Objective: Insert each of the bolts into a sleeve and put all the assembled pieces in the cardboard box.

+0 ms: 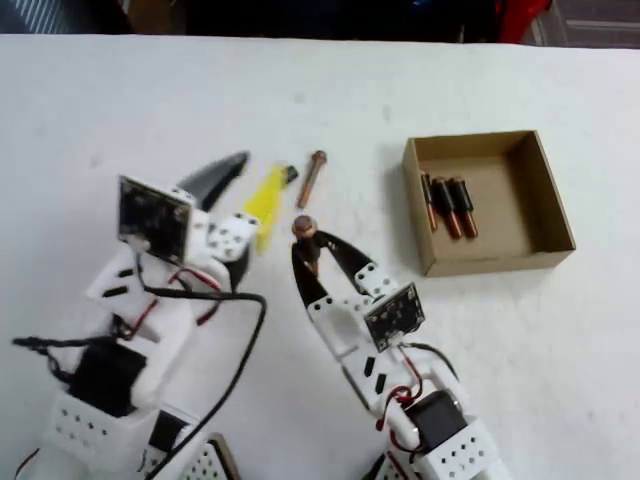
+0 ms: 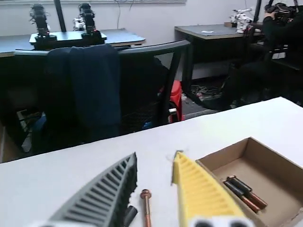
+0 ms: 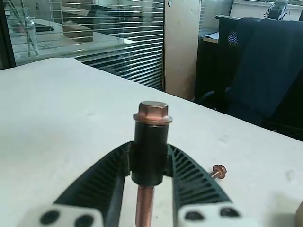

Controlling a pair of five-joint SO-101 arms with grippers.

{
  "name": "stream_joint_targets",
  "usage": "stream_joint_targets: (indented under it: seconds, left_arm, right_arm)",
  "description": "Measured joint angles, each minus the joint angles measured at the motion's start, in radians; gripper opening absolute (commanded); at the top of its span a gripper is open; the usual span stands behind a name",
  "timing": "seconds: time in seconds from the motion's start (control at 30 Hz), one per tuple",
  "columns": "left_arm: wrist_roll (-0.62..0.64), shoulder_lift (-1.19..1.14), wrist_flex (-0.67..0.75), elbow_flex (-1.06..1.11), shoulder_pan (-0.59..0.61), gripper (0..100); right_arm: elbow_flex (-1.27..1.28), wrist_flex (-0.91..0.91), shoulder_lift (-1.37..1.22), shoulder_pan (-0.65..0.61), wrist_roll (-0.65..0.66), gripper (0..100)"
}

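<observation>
While I am looking from above, my right gripper (image 1: pixel 311 252) is clamping a black cylindrical sleeve (image 1: pixel 307 243) with a copper hex bolt (image 1: pixel 304 227) through it, near the brown cardboard box (image 1: pixel 480 138) (three assembled pieces (image 1: pixel 448 207) inside). From the left wrist, my left gripper (image 2: pixel 155 158) is gaping beside a loose copper bolt (image 2: pixel 146 208). From the right wrist, the piece is looking assembled; I am reckoning boxing next, clearing the wall first.

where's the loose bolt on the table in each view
high view: loose bolt lies between the left gripper's yellow jaw and the cardboard box.
left wrist view: between that gripper's jaws.
right wrist view: its head shows beyond the right gripper holding a sleeved bolt.
landmark for high and left wrist: cardboard box.
</observation>
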State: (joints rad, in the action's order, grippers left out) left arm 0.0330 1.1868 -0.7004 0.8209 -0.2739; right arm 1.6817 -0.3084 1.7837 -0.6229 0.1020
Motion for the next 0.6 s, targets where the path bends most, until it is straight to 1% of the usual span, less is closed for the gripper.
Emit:
stream_joint_targets:
  seconds: [0.1,0.23,0.5,0.6]
  left_arm:
    - [0.0,0.0,-0.051,-0.028,0.077,5]
    - [0.0,0.0,-0.104,-0.034,0.141,2]
    - [0.0,0.0,-0.305,-0.034,0.155,2]
    - [0.0,0.0,-0.354,-0.034,0.157,2]
  right_arm:
    - [0.0,0.0,0.0,0.0,0.0,1.7]
    - [0.0,0.0,0.0,0.0,0.0,1.7]
    - [0.0,0.0,0.0,0.0,0.0,1.7]
    - [0.0,0.0,0.0,0.0,0.0,1.7]
